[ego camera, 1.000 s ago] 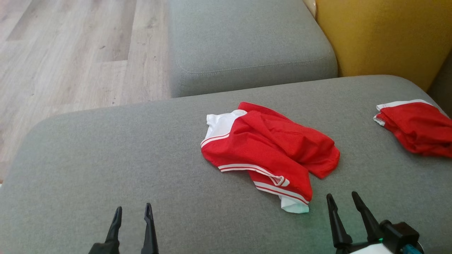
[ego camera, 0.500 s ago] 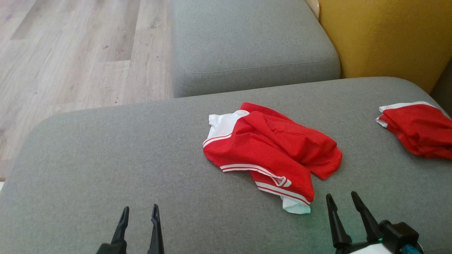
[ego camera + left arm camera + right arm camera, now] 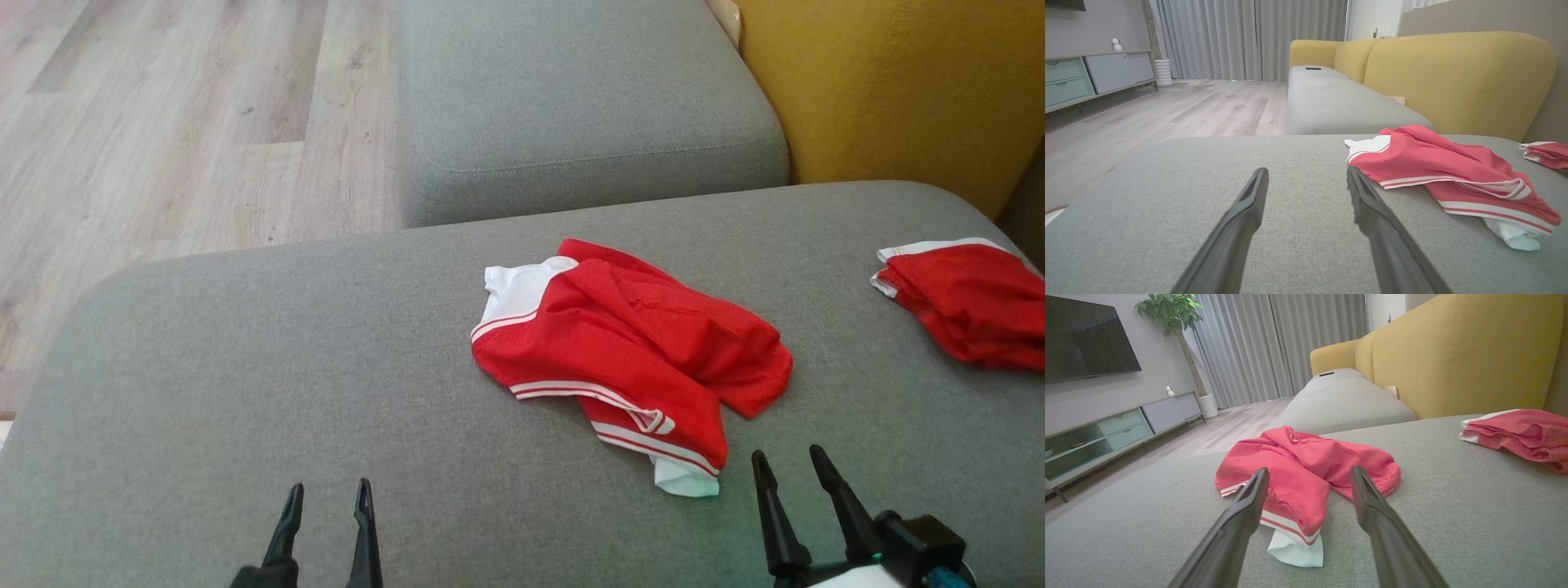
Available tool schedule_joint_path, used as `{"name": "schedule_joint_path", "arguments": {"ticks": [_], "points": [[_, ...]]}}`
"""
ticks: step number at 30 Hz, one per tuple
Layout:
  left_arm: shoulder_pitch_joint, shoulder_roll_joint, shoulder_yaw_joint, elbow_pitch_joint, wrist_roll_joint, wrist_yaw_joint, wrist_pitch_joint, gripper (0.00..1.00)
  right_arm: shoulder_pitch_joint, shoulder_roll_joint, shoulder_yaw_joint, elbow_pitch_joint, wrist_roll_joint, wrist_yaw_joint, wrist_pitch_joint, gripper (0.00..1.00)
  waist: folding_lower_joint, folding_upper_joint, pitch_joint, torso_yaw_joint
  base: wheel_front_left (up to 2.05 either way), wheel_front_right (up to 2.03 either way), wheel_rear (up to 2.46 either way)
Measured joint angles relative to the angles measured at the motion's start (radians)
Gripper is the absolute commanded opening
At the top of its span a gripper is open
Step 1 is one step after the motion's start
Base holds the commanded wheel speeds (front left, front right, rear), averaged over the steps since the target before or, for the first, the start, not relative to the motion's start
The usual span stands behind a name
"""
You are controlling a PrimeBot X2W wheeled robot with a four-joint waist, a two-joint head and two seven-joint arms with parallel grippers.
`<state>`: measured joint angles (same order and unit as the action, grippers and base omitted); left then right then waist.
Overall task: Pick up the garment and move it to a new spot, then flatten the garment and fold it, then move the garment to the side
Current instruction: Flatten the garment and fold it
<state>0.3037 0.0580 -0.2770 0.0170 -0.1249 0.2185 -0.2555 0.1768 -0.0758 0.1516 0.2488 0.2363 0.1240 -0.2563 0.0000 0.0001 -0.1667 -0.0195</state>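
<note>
A red garment with white stripes and white trim lies crumpled on the grey sofa seat, a little right of centre. It appears again in the left wrist view and the right wrist view. My left gripper hovers open over bare cushion, well to the garment's near left; its fingers hold nothing. My right gripper is open too, just right of the garment's white corner, apart from it.
A second red and white garment lies bunched at the far right of the seat. Another grey cushion sits beyond, with a yellow backrest on the right. Wooden floor drops off to the left.
The head camera has shifted slightly, so the scene slid a little right and down. My left gripper has moved a little to the right. The garment lies as before.
</note>
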Motion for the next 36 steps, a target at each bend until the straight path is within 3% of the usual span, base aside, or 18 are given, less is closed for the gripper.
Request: {"name": "schedule_joint_path", "arguments": {"ticks": [21,24,29,31,36], "points": [[0.002,0.000,-0.009,0.015,0.000,-0.021,0.000,1.00,0.003,0.000,0.002,0.001,0.000,0.000,0.000,1.00,0.0000,0.0000,0.001,0.003,0.00,0.00,0.00],[0.002,0.000,-0.032,0.018,-0.065,-0.068,0.000,1.00,0.003,0.000,0.005,-0.009,0.003,0.000,0.000,1.00,0.0000,0.0000,0.010,0.000,0.00,0.00,0.00],[-0.025,0.000,-0.147,0.130,-0.162,-0.235,0.000,1.00,0.000,-0.001,0.018,-0.044,0.010,0.000,0.000,1.00,0.0000,0.0000,0.039,-0.018,0.00,0.00,0.00],[-0.076,0.003,-0.202,0.193,-0.166,-0.264,0.000,1.00,-0.010,-0.005,0.022,-0.065,0.018,0.000,0.000,1.00,0.0000,0.0000,0.055,-0.032,0.00,0.00,0.00],[-0.254,0.008,-0.351,0.309,-0.309,-0.282,0.000,1.00,-0.054,-0.019,0.042,-0.104,0.019,0.000,0.000,1.00,0.0000,0.0000,0.105,-0.084,0.00,0.00,0.00]]}}
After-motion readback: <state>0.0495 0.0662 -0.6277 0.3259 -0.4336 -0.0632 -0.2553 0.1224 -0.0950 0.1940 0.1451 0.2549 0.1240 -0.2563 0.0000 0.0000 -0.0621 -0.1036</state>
